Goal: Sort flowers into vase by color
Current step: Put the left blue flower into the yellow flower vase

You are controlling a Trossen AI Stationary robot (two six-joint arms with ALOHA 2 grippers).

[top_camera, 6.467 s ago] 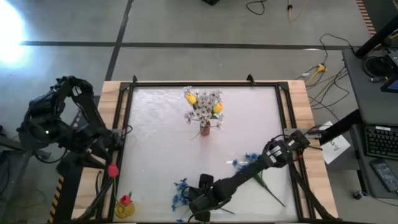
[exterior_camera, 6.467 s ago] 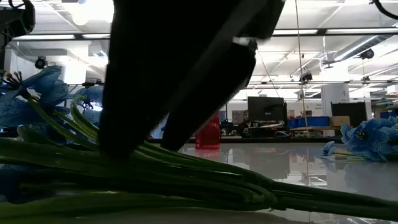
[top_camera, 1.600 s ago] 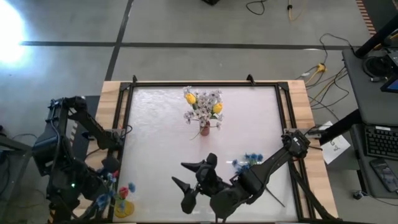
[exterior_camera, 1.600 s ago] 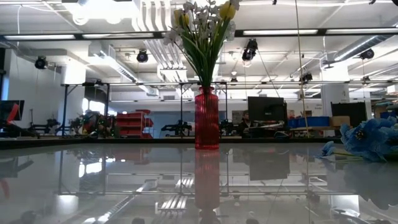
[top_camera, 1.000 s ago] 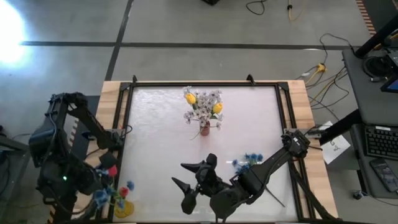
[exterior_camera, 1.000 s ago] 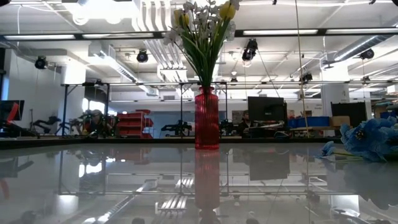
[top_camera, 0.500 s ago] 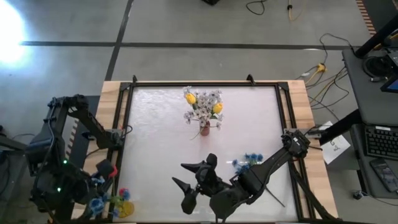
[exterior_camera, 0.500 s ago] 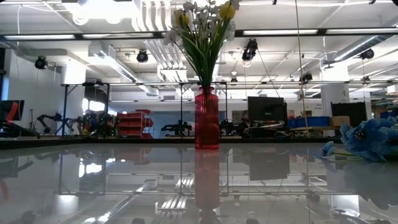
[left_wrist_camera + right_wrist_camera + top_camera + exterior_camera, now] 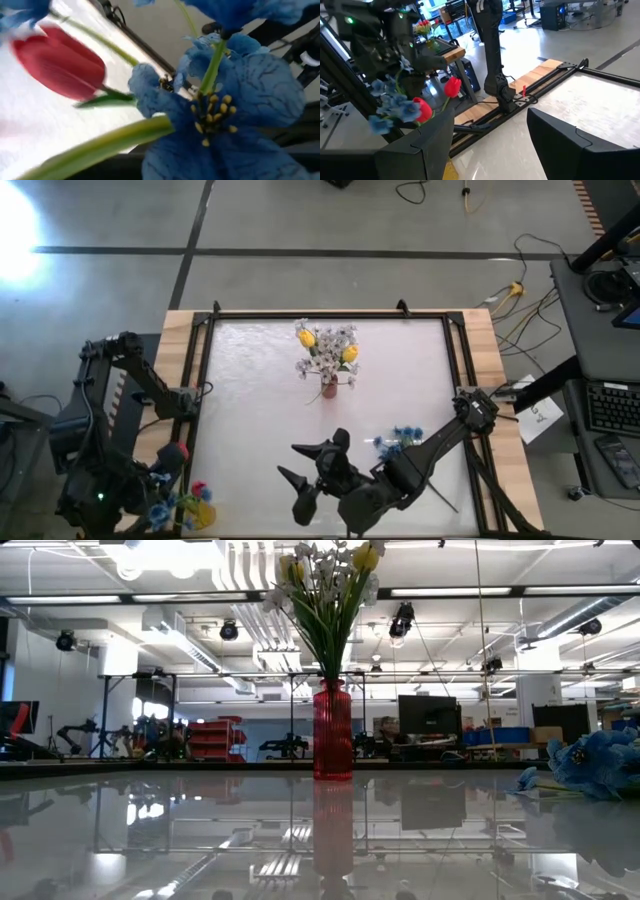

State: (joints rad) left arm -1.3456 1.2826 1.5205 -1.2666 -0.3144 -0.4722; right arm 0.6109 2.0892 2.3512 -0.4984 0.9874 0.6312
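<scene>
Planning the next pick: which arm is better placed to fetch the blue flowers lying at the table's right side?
Right, probably. The right gripper hangs open over the table's near edge, empty, with the loose blue flowers lying beside its arm. The left gripper is off the table's left corner, busy with a blue bunch.

We see a ribbed red vase (image 9: 333, 732) at centre frame holding yellow tulips (image 9: 307, 337) and white sprays (image 9: 330, 350) on green stems. Blue blooms (image 9: 403, 436) lie lower right. A blue flower (image 9: 235, 115) with yellow stamens sits beside a red tulip (image 9: 60, 62).
</scene>
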